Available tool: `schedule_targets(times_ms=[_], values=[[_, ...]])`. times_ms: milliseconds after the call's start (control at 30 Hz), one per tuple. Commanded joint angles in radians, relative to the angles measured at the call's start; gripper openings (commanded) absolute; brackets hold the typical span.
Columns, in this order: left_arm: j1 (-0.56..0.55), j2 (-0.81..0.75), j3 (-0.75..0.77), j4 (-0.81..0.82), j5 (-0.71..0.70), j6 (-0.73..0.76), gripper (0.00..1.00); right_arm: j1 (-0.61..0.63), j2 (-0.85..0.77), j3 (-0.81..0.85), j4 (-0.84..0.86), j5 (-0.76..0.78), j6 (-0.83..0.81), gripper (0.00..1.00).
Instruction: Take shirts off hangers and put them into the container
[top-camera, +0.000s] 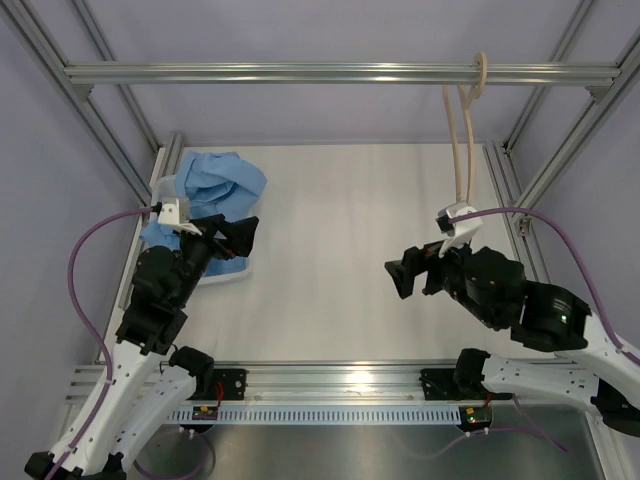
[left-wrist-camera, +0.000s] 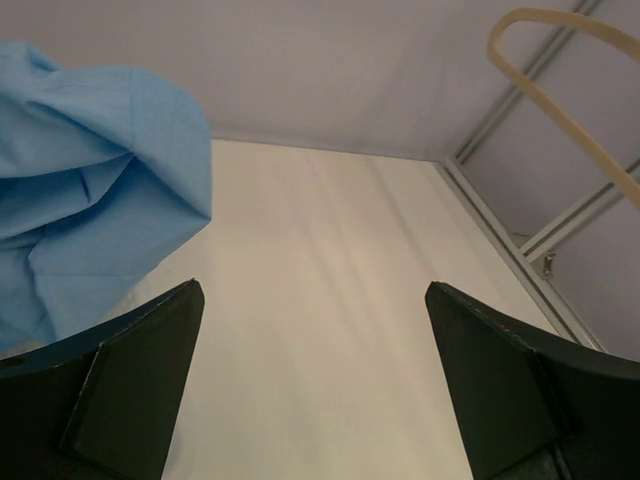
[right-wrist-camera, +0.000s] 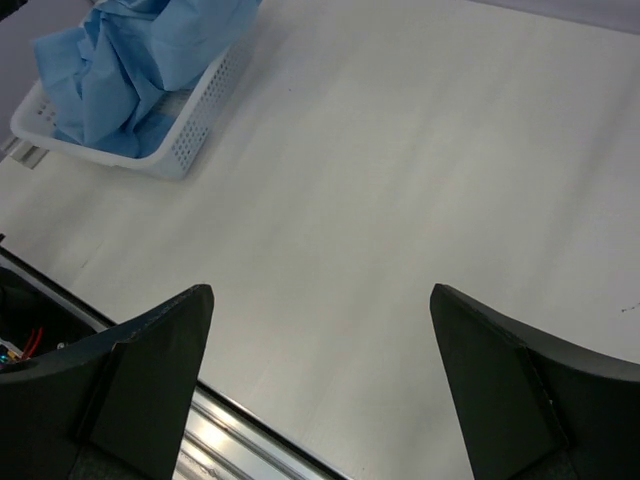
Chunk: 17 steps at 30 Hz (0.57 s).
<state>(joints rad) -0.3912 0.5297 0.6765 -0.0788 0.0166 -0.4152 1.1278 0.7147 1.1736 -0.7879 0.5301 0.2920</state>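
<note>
top external view: the shirt (top-camera: 215, 180) lies heaped in the container (top-camera: 228, 278) at the far left corner of the bench (top-camera: 340, 250). the hanger (top-camera: 462, 140) hangs bare from the upper frame bar (top-camera: 340, 72) on the right side. no other shirt is in sight.

hand state: the left hand (top-camera: 228, 235) stands fully open and holds nothing; it sits just beside the container, on the side toward the bench centre. the right hand (top-camera: 415, 270) is likewise spread wide and empty, above bare bench below the hanger. both wrist views confirm this, with only bench surface between the fingers.

handling, as a judgement: treat the shirt as light, thin and limp. it will drape, fold and trail rather than keep a shape, and a loose sleeve can catch on the rim. if you must tuck it further in, take hold at a thick bunched fold near the top of the heap, not at a single flat layer. the hanger looks slim and likely swings at a light touch.

limits of view:
- the left arm and the fabric cover most of the container from above; only the right wrist view shows its perforated side wall.
- you cannot tell whether cloth hangs over the far rim.
- the lower part of the hanger is hidden behind the right wrist, and the left wrist view cuts it off at the frame edge.
</note>
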Motion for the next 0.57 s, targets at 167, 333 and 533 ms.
schedule_targets(times_ms=[167,333,533], values=[[-0.009,0.093,0.077,-0.13,-0.179,0.013,0.99,0.007,0.129,-0.054,0.133,0.091,0.085,0.99],[-0.009,0.056,0.063,-0.144,-0.205,0.033,0.99,0.007,0.149,-0.095,0.151,0.077,0.133,1.0],[-0.009,0.052,0.048,-0.151,-0.254,0.045,0.99,0.007,0.115,-0.114,0.165,0.106,0.144,0.99]])
